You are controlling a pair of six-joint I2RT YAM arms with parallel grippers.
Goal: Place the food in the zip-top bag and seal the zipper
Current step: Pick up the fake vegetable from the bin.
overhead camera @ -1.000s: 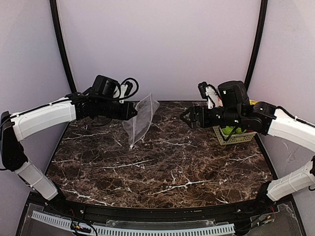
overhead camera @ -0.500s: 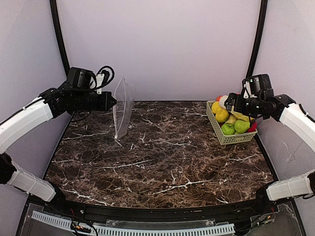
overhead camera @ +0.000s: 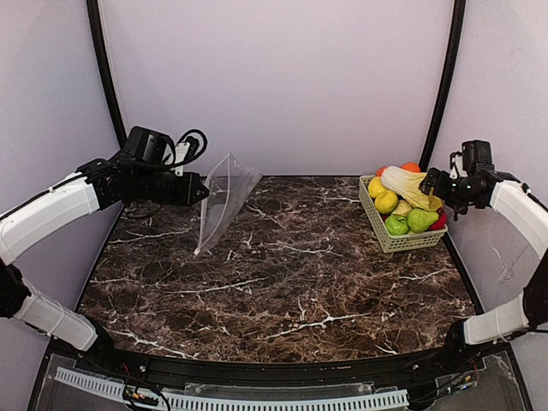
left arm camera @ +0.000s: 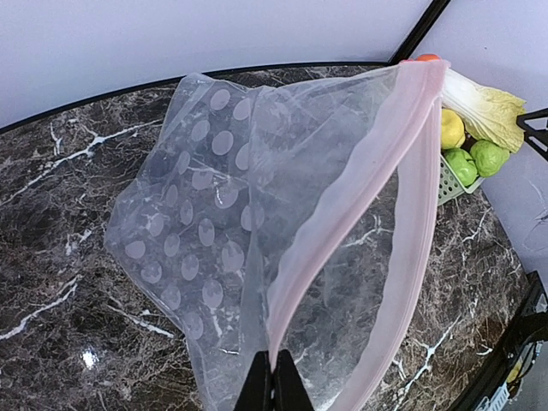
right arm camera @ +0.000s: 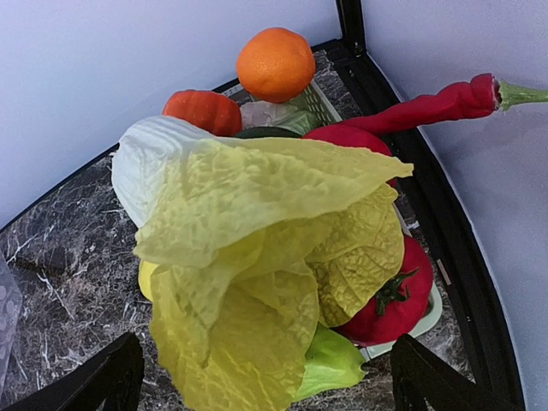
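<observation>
Risk: your left gripper [left arm camera: 274,381], pinched shut on the zip-top bag's [left arm camera: 197,214] zipper [left arm camera: 342,205], hung it well left of the basket [overhead camera: 409,244]. Your right gripper [right arm camera: 265,355] gaped empty over the basket's cabbage [right arm camera: 257,214]; its floppy leaves could slip.

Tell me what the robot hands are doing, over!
Left gripper shut on pink zipper strip of clear dotted plastic bag, mouth open. Right gripper open near yellow leafy cabbage. Nothing blocking.
</observation>
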